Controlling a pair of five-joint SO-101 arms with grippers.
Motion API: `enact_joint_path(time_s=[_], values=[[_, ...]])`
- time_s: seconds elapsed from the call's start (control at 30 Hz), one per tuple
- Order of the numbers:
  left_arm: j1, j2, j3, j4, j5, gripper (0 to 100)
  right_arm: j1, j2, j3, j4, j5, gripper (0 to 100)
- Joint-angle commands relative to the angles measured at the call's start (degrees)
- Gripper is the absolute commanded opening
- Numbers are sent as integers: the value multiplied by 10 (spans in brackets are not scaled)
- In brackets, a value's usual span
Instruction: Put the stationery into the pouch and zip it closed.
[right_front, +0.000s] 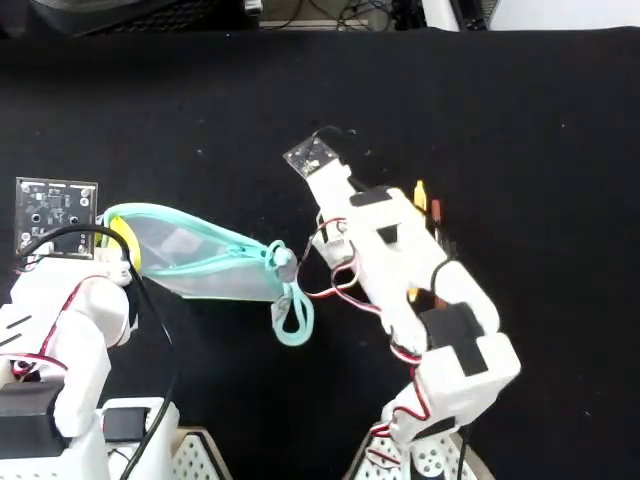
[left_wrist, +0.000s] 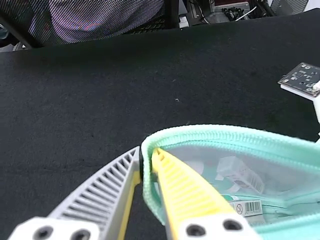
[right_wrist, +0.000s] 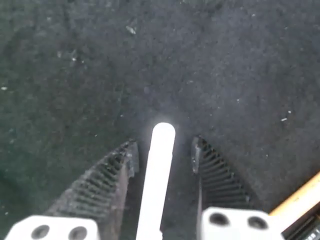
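Note:
A mint-green mesh pouch (right_front: 200, 260) lies left of the table's middle, its zipper open along the top edge (left_wrist: 240, 140). Through the mesh I see a white item with a barcode (left_wrist: 240, 175) inside. My left gripper (right_front: 122, 245) is shut on the pouch's left end, with the yellow finger (left_wrist: 175, 185) inside the mouth and the grey finger (left_wrist: 110, 185) outside. My right arm (right_front: 400, 260) leans over the cloth right of the pouch. Its gripper (right_wrist: 163, 146) is open just above the cloth, and a white pen (right_wrist: 159, 170) lies between the fingers with gaps on both sides.
The pouch's strap loop (right_front: 292, 320) trails off its right end toward the front. An orange pencil (right_wrist: 295, 200) lies beside my right gripper. Orange and red tips (right_front: 421, 193) poke out at the right arm's far side. Black cloth (right_front: 520, 120) covers the table.

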Motion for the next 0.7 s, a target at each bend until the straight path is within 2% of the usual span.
enact_joint_path(time_s=[0.0, 0.03, 0.07, 0.3, 0.57, 0.67], values=[[-4, 12, 95, 5, -4, 46, -7, 4, -29, -10, -5, 40], [-4, 12, 95, 5, -4, 46, -7, 4, -27, -16, -5, 5], [-4, 12, 95, 5, -4, 46, -6, 4, -25, -17, -6, 29], [-4, 12, 95, 8, -3, 45, -4, -60, 39, -49, -33, 12], [-4, 12, 95, 6, -3, 45, -4, -413, 210, -55, -34, 12], [-4, 12, 95, 6, -3, 46, -8, -561, 230, -15, -34, 12]])
